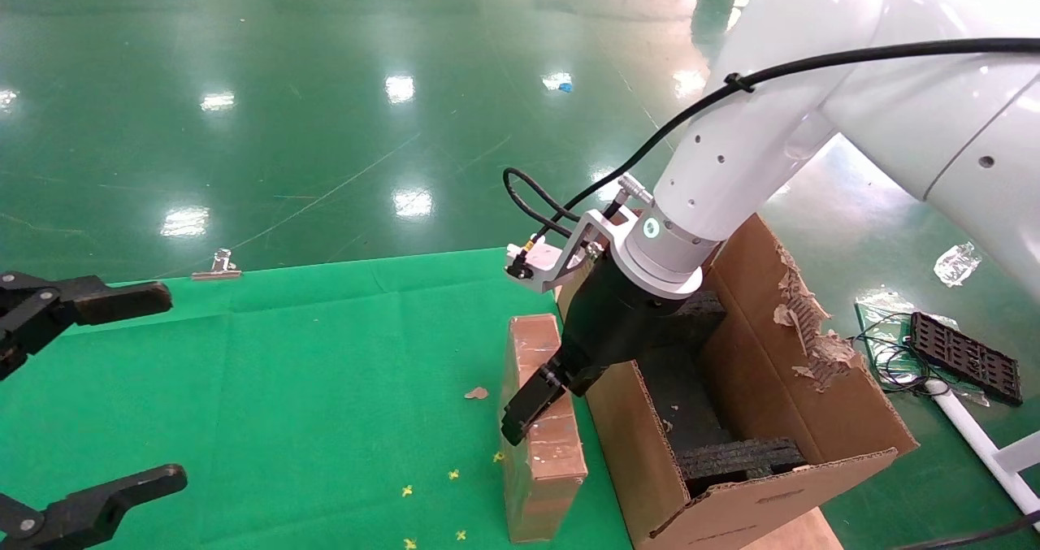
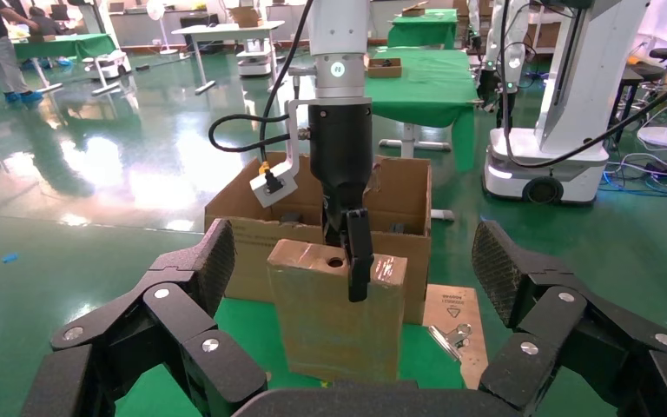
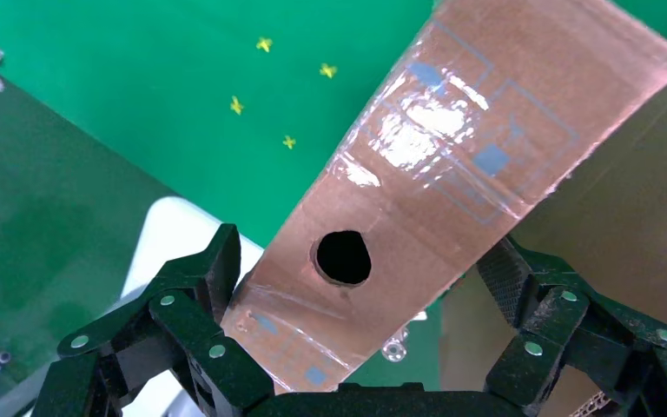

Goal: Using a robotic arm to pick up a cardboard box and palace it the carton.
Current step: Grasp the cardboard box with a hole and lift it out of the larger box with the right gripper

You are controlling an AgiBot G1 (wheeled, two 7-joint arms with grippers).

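Observation:
The small taped cardboard box [image 1: 543, 444] stands on its short end on the green cloth, close beside the carton [image 1: 772, 420]. Its top face with the round hole [image 3: 343, 258] fills the right wrist view. The white right arm's black gripper [image 1: 540, 420] reaches down over the box top with one finger on each broad side. One finger [image 2: 358, 256] lies against the near face and a gap shows at the other, so it is open around the box. The carton holds black foam inserts [image 1: 731, 456]. My left gripper [image 1: 175, 386] is open and empty at the far left.
A binder clip [image 1: 218, 267] holds the cloth's far edge, and another [image 2: 447, 334] lies by a flat cardboard sheet [image 2: 452, 300]. A cardboard scrap [image 1: 477, 392] and small yellow marks lie on the cloth. A black tray [image 1: 963, 355] and cables lie on the floor at the right.

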